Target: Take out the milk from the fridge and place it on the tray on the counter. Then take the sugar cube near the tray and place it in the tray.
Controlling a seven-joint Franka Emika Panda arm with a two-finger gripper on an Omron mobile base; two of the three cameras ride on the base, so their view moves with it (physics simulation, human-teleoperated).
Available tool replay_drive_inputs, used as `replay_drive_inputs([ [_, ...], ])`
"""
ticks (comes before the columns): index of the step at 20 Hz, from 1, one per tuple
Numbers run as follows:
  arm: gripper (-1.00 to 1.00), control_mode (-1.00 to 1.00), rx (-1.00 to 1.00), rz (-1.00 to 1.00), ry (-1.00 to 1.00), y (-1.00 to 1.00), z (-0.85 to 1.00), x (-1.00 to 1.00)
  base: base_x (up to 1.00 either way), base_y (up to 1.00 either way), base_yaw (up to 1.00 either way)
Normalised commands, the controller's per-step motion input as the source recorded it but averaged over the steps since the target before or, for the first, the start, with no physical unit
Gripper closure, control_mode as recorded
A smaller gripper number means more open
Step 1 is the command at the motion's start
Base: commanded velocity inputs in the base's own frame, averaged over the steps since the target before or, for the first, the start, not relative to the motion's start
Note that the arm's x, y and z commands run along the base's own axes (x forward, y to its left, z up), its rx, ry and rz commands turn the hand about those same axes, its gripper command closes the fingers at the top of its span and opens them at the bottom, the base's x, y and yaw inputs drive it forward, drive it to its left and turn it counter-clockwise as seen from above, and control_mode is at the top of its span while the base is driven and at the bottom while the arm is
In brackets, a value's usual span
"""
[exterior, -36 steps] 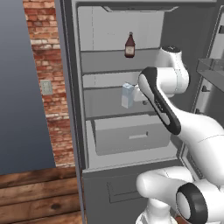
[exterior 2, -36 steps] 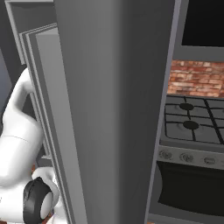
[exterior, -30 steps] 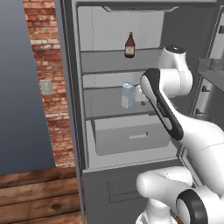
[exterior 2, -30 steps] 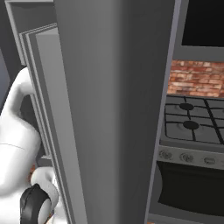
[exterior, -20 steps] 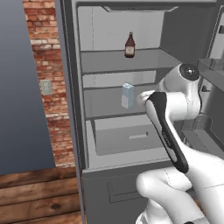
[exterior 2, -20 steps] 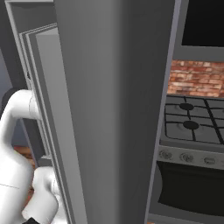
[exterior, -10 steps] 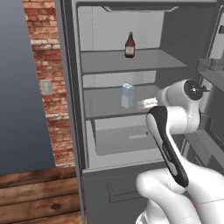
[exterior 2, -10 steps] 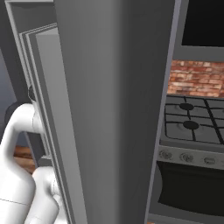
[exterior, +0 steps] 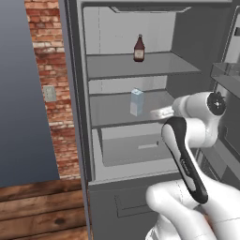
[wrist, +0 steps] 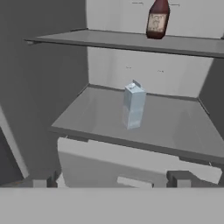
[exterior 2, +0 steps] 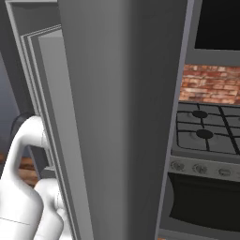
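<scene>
Gripper (wrist: 109,179) jaws stood wide apart with nothing between them, the two dark fingertips (wrist: 179,178) showing low in the hand view, in front of and below the milk (wrist: 133,105). I had the hand aimed straight at that carton, I judge so that it would sit between the tips once I pushed forward. The milk stood upright near the middle of the fridge (exterior: 126,93)'s middle shelf (wrist: 144,127), with bare shelf on every side of it, which left room for both fingers to pass. Above the milk, on the next shelf up, stood a dark brown bottle (exterior: 139,48), set a little to the milk's right in both views. Below the milk's shelf sat the pale drawer (exterior: 140,147). The arm reached in from the milk's right and low, clear of the shelf edge. I reckoned the reach toward the milk was the step in hand, with no grasp made yet.
</scene>
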Motion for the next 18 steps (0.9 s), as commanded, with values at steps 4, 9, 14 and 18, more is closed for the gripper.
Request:
replay_drive_inputs([
  [4,-1.00,-1.00,0.00,0.07,-0.28,-0.11,0.00,0.01,0.00,0.00,0.00],
  [9,-1.00,-1.00,0.00,0.03,-0.30,-0.01,0.00,0.04,0.00,0.00,0.00],
  [14,-1.00,-1.00,0.00,0.01,-0.28,-0.03,0.00,0.10,0.00,0.00,0.00],
  [18,-1.00,-1.00,0.02,0.07,-0.13,-0.12,0.00,0.13,0.00,0.00,0.00],
])
